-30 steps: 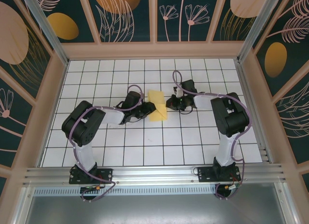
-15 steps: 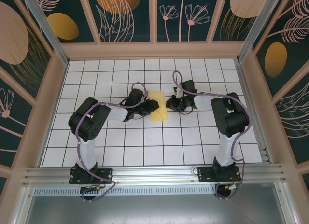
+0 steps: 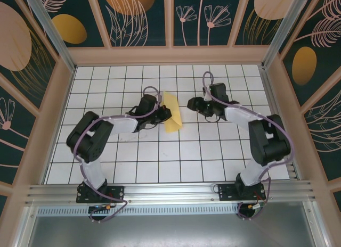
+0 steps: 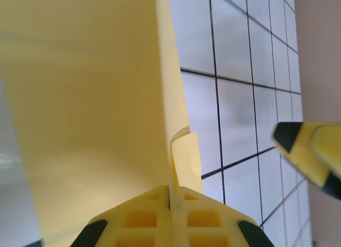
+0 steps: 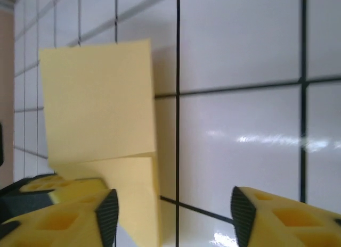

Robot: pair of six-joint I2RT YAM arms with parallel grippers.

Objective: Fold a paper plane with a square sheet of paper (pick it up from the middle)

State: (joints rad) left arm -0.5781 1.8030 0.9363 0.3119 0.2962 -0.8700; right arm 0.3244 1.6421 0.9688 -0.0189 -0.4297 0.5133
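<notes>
Left gripper (image 3: 162,115) pinched shut on the sheet of paper (image 3: 172,112); right gripper (image 3: 191,104) spread open beside it.

Top view: your paper is folded to a narrow yellow strip and sits near the middle of the gridded table (image 3: 160,151), between your two grippers, the left one at its left edge. Left wrist view: your left gripper (image 4: 171,196) has both fingers pressed together on the edge of the paper (image 4: 90,98), with a small bent flap just above the pinch. Right wrist view: your right gripper (image 5: 173,204) has its jaws wide apart and grips nothing. The paper (image 5: 96,103) shows a diagonal fold across its lower part, by the finger at the left of that view. Contact there: cannot tell.
</notes>
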